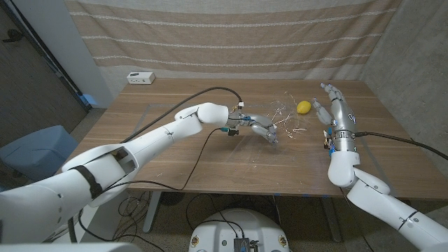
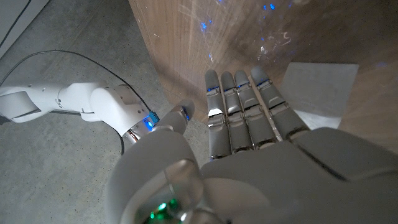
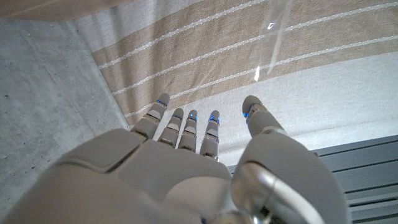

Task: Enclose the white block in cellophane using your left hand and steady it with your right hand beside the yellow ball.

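Just beyond the left hand (image 1: 262,129)'s fingertips, a sheet of clear cellophane (image 1: 287,119) lay crinkled on the wooden table (image 1: 175,140), catching the light in small white glints. That hand reached out over the middle of the table with its fingers straight and close side by side, and it held nothing. Seen from the left wrist, a pale flat patch (image 2: 320,87) lay on the wood to the right of the hand's fingers; I could not tell if that patch was the white block, and the block could not be made out from the head camera.

Off to the right of the left hand, past the cellophane, sat the yellow ball (image 1: 303,107). It lay just beside the right hand (image 1: 330,101), on that hand's inner side. The right hand stood up with its fingers spread a little, and it held nothing too. From the right wrist, its fingers (image 3: 186,130) reached up in front of a striped curtain (image 3: 249,56).

Far behind the left hand, near the table's back edge, stood a small white box (image 1: 141,78). A black cable (image 1: 203,150) ran across the table under the left arm.
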Robot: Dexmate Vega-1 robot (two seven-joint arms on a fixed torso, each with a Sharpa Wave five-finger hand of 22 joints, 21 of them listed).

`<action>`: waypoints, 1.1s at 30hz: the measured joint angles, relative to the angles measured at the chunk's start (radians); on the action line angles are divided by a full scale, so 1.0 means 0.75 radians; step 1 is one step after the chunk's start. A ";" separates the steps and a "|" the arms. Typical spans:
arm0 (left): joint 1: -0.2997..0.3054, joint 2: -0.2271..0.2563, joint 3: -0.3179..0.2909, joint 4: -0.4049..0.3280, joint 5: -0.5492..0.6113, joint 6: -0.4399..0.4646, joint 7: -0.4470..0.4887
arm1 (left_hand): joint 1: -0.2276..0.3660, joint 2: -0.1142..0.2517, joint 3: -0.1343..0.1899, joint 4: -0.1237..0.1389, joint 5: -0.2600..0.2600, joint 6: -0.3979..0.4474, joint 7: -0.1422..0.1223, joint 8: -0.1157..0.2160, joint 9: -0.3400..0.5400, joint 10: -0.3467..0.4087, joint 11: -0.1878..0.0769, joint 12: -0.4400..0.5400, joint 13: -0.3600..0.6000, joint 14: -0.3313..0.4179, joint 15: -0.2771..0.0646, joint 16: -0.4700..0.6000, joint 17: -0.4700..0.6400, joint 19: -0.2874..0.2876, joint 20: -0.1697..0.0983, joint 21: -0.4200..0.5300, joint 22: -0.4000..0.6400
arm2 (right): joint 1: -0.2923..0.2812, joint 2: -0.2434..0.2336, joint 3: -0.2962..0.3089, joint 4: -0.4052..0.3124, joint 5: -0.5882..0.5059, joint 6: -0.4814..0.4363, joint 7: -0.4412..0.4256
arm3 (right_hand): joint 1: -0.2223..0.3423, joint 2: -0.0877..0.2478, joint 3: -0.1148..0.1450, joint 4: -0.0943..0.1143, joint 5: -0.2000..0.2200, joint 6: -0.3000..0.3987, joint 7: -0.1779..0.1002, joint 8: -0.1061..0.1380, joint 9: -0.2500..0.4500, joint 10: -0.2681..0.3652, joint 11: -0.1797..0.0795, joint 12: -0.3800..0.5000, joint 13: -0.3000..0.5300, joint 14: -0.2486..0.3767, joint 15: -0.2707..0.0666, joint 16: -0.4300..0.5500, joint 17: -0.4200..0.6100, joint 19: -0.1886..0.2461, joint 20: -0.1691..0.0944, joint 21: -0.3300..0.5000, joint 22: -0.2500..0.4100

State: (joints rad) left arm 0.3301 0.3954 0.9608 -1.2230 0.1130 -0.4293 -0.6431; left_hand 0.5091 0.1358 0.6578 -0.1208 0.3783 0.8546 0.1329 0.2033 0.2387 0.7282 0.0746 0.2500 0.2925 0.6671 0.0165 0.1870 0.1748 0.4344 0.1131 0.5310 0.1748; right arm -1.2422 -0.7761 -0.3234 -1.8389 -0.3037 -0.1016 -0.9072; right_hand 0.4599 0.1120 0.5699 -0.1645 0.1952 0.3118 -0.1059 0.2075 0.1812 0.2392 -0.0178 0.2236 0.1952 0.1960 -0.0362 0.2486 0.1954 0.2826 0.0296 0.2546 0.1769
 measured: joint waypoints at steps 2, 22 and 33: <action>-0.012 -0.015 0.006 0.031 -0.018 -0.004 -0.019 | 0.000 0.000 0.000 0.000 0.000 -0.014 -0.005 -0.004 -0.003 -0.005 0.005 -0.003 0.000 -0.002 0.002 0.000 0.000 0.000 0.000 0.000 0.000 | -0.007 0.002 0.005 0.002 -0.021 0.033 -0.016 | 0.000 0.000 0.012 0.010 0.000 0.038 0.007 0.008 0.001 0.052 0.005 0.009 0.000 0.082 -0.004 0.022 0.003 0.066 -0.023 0.014 0.000; -0.078 -0.098 0.040 0.195 -0.119 -0.038 -0.132 | -0.026 -0.002 0.005 -0.005 0.011 -0.071 -0.005 -0.020 -0.002 -0.033 0.005 -0.013 0.003 -0.016 0.006 0.000 0.000 0.005 0.004 -0.011 0.006 | -0.042 -0.108 0.033 -0.150 -0.075 0.120 0.307 | -0.020 0.058 0.138 0.033 0.000 0.537 0.065 0.084 0.000 0.528 0.037 0.082 -0.006 0.425 -0.016 0.056 -0.002 0.253 0.008 0.026 0.000; -0.090 -0.109 0.046 0.222 -0.139 -0.045 -0.155 | -0.033 -0.009 0.005 -0.005 0.011 -0.080 -0.010 -0.020 -0.009 -0.033 0.005 -0.013 0.003 -0.016 0.006 0.000 0.000 0.005 0.004 -0.011 0.006 | 0.018 -0.183 -0.010 -0.254 -0.036 -0.027 0.641 | -0.098 0.054 0.103 0.089 -0.014 0.620 0.079 0.083 -0.006 0.587 0.036 0.076 -0.006 0.383 -0.014 0.037 0.022 0.240 0.021 0.005 0.000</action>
State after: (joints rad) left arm 0.2623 0.3138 0.9954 -1.0564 0.0090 -0.4633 -0.7594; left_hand 0.4843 0.1290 0.6618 -0.1249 0.3863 0.7943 0.1253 0.1886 0.2321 0.7033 0.0782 0.2400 0.2950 0.6552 0.0214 0.1870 0.1746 0.4378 0.1163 0.5226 0.1796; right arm -1.2287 -0.9134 -0.3308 -2.0297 -0.3308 -0.1216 -0.4265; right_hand 0.3864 0.1529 0.6473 -0.0978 0.1847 0.7771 -0.0467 0.2695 0.1766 0.6792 0.0090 0.2809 0.1906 0.4835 -0.0464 0.2764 0.2118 0.4627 0.0450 0.2584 0.1770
